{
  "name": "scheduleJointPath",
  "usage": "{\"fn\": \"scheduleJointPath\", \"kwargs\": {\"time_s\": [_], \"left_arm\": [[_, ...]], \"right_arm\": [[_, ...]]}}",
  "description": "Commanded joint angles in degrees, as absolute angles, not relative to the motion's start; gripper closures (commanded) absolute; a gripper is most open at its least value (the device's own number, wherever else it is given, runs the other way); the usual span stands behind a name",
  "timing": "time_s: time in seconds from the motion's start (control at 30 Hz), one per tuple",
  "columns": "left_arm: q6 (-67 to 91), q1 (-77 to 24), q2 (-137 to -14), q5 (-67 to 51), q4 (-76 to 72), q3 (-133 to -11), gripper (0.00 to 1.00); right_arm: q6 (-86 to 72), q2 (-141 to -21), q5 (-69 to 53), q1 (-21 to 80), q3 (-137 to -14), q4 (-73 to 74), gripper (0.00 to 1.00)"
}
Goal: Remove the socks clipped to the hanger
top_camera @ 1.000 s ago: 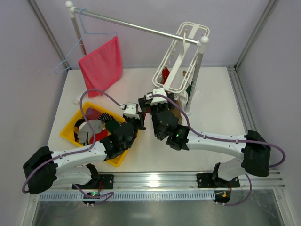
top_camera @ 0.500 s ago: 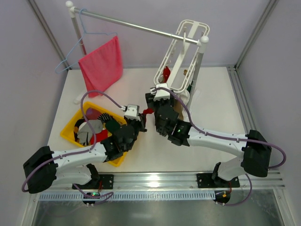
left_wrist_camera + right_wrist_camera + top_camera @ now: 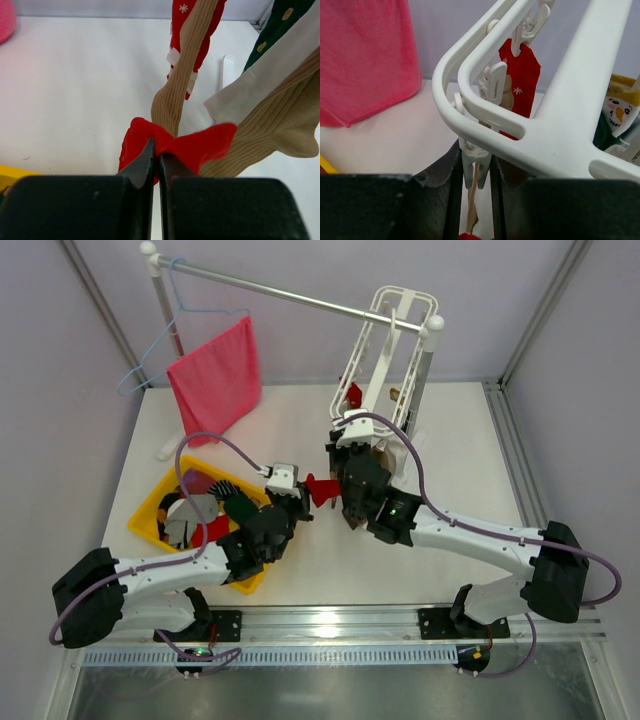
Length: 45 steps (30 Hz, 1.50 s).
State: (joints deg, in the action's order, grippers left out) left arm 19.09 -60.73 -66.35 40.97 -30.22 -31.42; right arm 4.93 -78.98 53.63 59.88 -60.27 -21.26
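Observation:
The white hanger point(image 3: 392, 340) hangs from the rail with socks clipped under it. In the right wrist view my right gripper point(image 3: 476, 167) is shut on a small white clip point(image 3: 474, 159) at the hanger's point(image 3: 560, 130) near corner, one finger on each side. A thin tan strip hangs from that clip. A red sock point(image 3: 522, 82) hangs from a clip behind. My left gripper point(image 3: 156, 154) is shut on the red end point(image 3: 200, 145) of a tan ribbed sock point(image 3: 182, 75) hanging below the frame. That red end point(image 3: 322, 487) shows between the two arms from above.
More socks hang nearby: a red one with white point(image 3: 179, 30), a dark green one point(image 3: 280, 25), and a tan and white one point(image 3: 280, 125). A yellow basket point(image 3: 145, 525) of socks sits at the left. A pink cloth point(image 3: 215, 380) and a blue wire hanger point(image 3: 150, 360) hang from the rail point(image 3: 280, 295).
My right gripper moved toward the hanger's corner and closed on the clip. The hanger tilted slightly. My left gripper kept its hold on the red sock end, shifting slightly right.

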Motion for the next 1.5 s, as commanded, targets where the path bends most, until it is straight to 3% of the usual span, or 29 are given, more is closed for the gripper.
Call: {"fn": "scheduleJointPath", "kwargs": {"time_s": [0.0, 0.3, 0.4, 0.47, 0.5, 0.63, 0.7, 0.87, 1.13, 1.33, 1.47], "left_arm": [[19.16, -61.0, -67.76, 43.42, -33.49, -31.64, 1.0], [19.07, -60.91, -67.85, 43.59, -33.31, -31.64, 1.0], [19.51, -61.0, -68.03, 44.38, -33.31, -31.73, 1.0], [19.6, -60.65, -68.2, 45.0, -33.66, -31.55, 1.0], [19.69, -60.47, -68.29, 45.09, -33.4, -31.55, 1.0], [22.67, -57.31, -66.28, 44.13, -28.94, -31.82, 1.0], [28.34, -53.55, -64.43, 42.55, -25.59, -31.47, 1.0], [38.66, -38.88, -57.93, 38.14, -11.88, -29.45, 1.0], [37.27, -29.98, -47.12, 40.79, -1.15, -29.88, 1.0], [36.3, -21.11, -46.75, 43.41, 1.5, -27.61, 1.0], [38.76, -8.11, -51.32, 31.75, 0.88, -26.63, 1.0]], "right_arm": [[2.99, -76.2, 51.59, 59.85, -62.23, -22.68, 0.96], [2.64, -76.2, 51.42, 59.77, -61.7, -22.5, 0.88], [2.64, -75.76, 49.75, 59.77, -61.26, -22.24, 0.71], [2.55, -75.15, 47.47, 59.85, -61.17, -21.54, 0.54], [2.37, -74.89, 46.68, 59.85, -61.17, -20.84, 0.38], [4.03, -74.09, 43.78, 59.85, -61.17, -20.04, 0.17], [5.88, -74.18, 43.77, 59.85, -60.91, -20.13, 0.12], [8.7, -72.95, 45.44, 59.85, -59.6, -22.58, 0.04], [9.93, -72.42, 44.74, 59.33, -58.89, -25.22, 0.0], [9.58, -71.37, 44.39, 58.8, -57.48, -25.84, 0.0], [8.35, -69.7, 43.25, 57.92, -55.73, -26.28, 0.0]]}}
